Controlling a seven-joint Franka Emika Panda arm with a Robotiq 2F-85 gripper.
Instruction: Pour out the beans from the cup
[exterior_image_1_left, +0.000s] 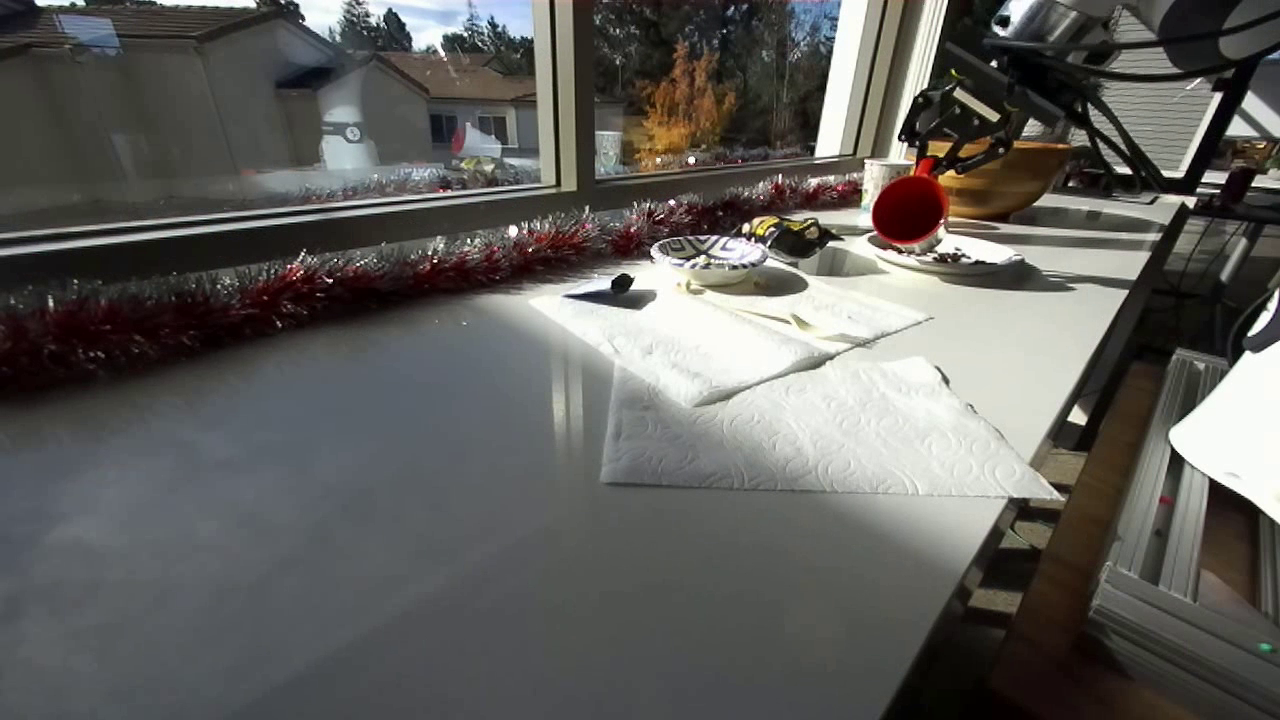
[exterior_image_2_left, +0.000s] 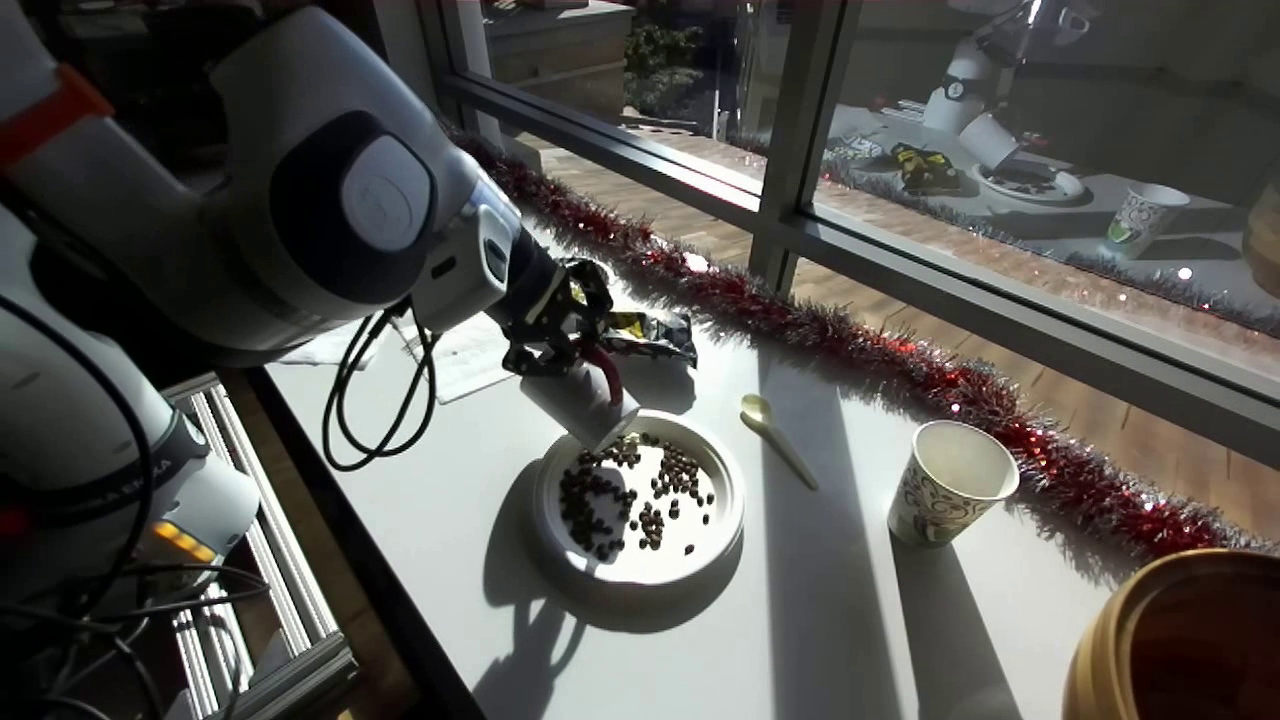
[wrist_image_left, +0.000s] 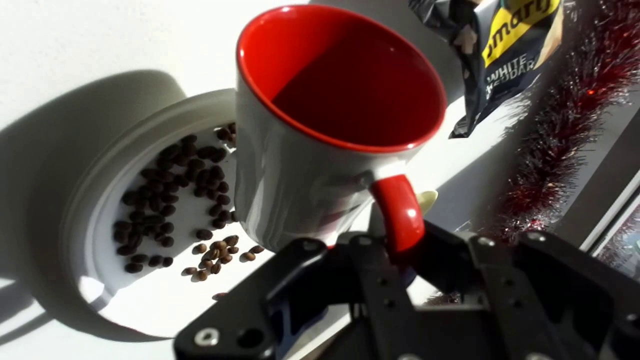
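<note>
Beyond the window (exterior_image_1_left: 570, 90), houses (exterior_image_1_left: 150, 120) and an orange-leaved tree (exterior_image_1_left: 688, 100) are standing in daylight. Below the window the white table (exterior_image_1_left: 350, 560) is catching sun and long shadows. The arm (exterior_image_2_left: 330, 200) is filling the left of an exterior view, and red and silver tinsel (exterior_image_2_left: 740, 285) is running along the table's window side. Paper towels (exterior_image_1_left: 800, 430) are lying in the middle of an exterior view. A wide yellow-brown bowl (exterior_image_2_left: 1095, 640) is standing at the near right in an exterior view; a white plate (exterior_image_2_left: 630, 572) is resting farther left. At the plate's far side the gripper (wrist_image_left: 402, 247) is holding the mug (wrist_image_left: 295, 180) by its red handle (wrist_image_left: 401, 209), its jaws standing narrow against it. A dark snack bag (wrist_image_left: 520, 45) is lying beyond the mug. The mug is leaning over the plate, its red inside facing the wrist view; whether mug and plate are touching, I cannot tell. A patterned paper cup (exterior_image_2_left: 950, 490) is standing to the right of the plate. A pale spoon (exterior_image_2_left: 785, 445) is lying between them. Dark beans (wrist_image_left: 150, 220) are lying scattered on the plate.
</note>
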